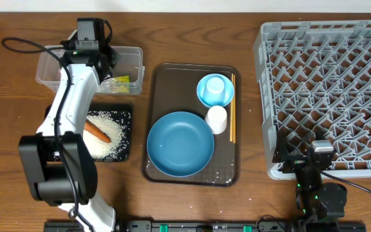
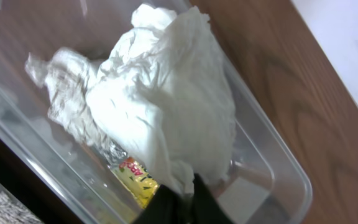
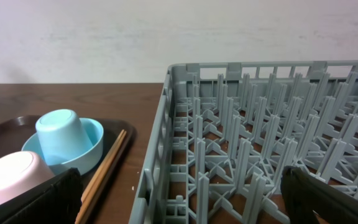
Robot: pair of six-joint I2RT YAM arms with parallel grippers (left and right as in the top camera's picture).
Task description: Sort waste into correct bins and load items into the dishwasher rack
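Observation:
My left gripper (image 1: pixel 105 62) hangs over the clear tub (image 1: pixel 131 55); in the left wrist view its fingers (image 2: pixel 184 202) are starting to open on the crumpled white-silver wrapper (image 2: pixel 160 99), which lies in the tub (image 2: pixel 278 168) on the yellow-green packet (image 2: pixel 135 177) (image 1: pixel 118 82). The carrot (image 1: pixel 98 132) and rice (image 1: pixel 111 122) lie in the black tray (image 1: pixel 128 113). The dark-blue bowl (image 1: pixel 180 143), light-blue bowl (image 1: pixel 205 93), white cup (image 1: pixel 216 119) and chopsticks (image 1: pixel 232 109) sit on the brown tray. My right gripper (image 1: pixel 315 156) (image 3: pixel 182 199) is open and empty at the grey rack's (image 1: pixel 330 90) (image 3: pixel 260 124) front-left corner.
The brown serving tray (image 1: pixel 163 74) lies between the bins and the rack. A light-blue cup (image 3: pixel 58 134) stands upside down in the light-blue bowl (image 3: pixel 86 152). The white cup (image 3: pixel 11 177) and chopsticks (image 3: pixel 104 171) show left of the rack wall.

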